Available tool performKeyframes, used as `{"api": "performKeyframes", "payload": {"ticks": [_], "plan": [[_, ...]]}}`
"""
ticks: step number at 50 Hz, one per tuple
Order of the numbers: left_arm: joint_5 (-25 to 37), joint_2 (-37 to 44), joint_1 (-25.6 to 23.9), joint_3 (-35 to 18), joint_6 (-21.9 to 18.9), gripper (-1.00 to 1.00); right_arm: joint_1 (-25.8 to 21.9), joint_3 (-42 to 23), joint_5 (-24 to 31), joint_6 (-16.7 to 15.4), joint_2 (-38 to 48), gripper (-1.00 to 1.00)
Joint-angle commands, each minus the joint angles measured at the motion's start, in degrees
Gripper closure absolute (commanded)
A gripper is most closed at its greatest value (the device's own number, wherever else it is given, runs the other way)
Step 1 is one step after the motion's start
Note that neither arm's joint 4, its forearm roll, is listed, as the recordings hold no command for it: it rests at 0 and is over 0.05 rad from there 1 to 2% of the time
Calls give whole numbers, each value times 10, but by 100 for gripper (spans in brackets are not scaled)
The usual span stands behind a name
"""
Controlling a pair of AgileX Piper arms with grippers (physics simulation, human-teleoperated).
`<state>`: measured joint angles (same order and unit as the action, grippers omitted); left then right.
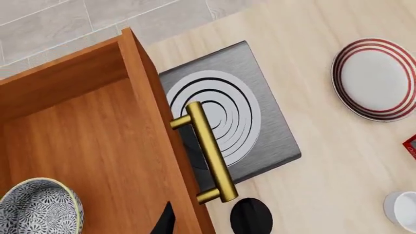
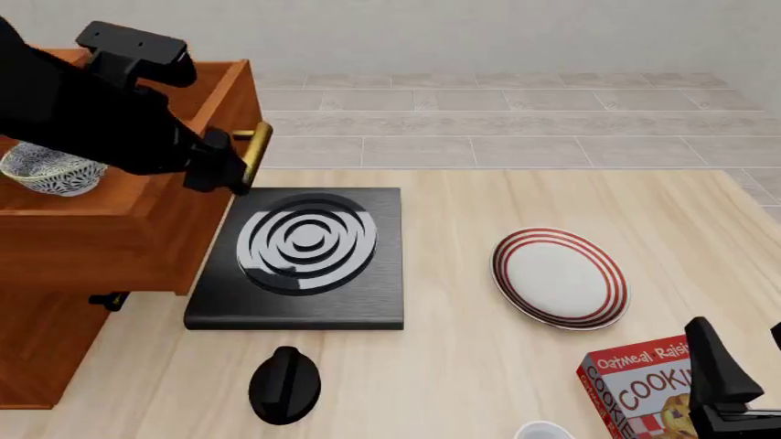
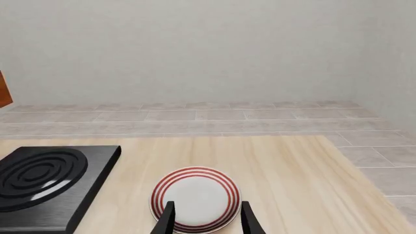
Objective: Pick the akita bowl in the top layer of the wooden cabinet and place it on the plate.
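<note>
The akita bowl [image 1: 39,207] [image 2: 49,170], speckled black and white, sits inside the pulled-out top layer [image 2: 146,197] of the wooden cabinet [image 2: 49,338]. My left gripper [image 2: 222,169] [image 1: 208,225] hovers open over the drawer's front board beside the brass handle [image 1: 208,151], holding nothing. One black fingertip [image 1: 165,220] shows inside the drawer, a short way from the bowl. The plate [image 2: 559,277] [image 3: 195,197] [image 1: 375,78], white with red rings, lies on the table to the right. My right gripper [image 3: 208,222] [image 2: 742,370] is open and empty near the table's front right, just short of the plate.
A black square slab [image 2: 305,256] with white rings lies between cabinet and plate. A black knob-shaped object [image 2: 284,384] stands in front of it. A red cookie box [image 2: 641,389] and a white cup [image 2: 543,430] sit at the front right, next to my right gripper.
</note>
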<state>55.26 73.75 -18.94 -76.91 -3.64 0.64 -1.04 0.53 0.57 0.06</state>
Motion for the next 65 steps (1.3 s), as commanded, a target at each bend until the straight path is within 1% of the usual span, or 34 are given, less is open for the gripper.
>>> {"api": "performKeyframes", "payload": {"ticks": [1, 19, 22, 36, 49, 50, 53, 54, 56, 58, 65], "plan": [[5, 2, -2, -51, -24, -100, -1, 0, 0, -1, 0, -100], [10, 1, 18, -64, -36, -100, -2, 0, 0, -2, 0, -100], [18, 2, 27, -78, -40, -100, -2, 0, 0, -3, 0, -100], [31, 1, 47, -94, -57, -100, -2, 0, -2, -3, 0, -100], [51, 7, 45, -114, -46, -100, -2, 0, -1, -2, 0, -100], [55, 10, 45, -117, -38, -100, -2, -1, -1, -3, 0, -100], [59, 13, 50, -120, -34, -100, -2, -1, -1, -3, 0, -100], [62, 16, 50, -124, -22, -100, -2, -1, -1, -3, 0, -100], [63, 16, 56, -130, -27, -100, -2, -1, -1, -3, 0, -100], [65, 18, 58, -135, -22, -100, -2, -1, -1, -3, 0, -100], [67, 17, 69, -139, -28, -100, -2, 0, -2, -3, 0, -100]]}}
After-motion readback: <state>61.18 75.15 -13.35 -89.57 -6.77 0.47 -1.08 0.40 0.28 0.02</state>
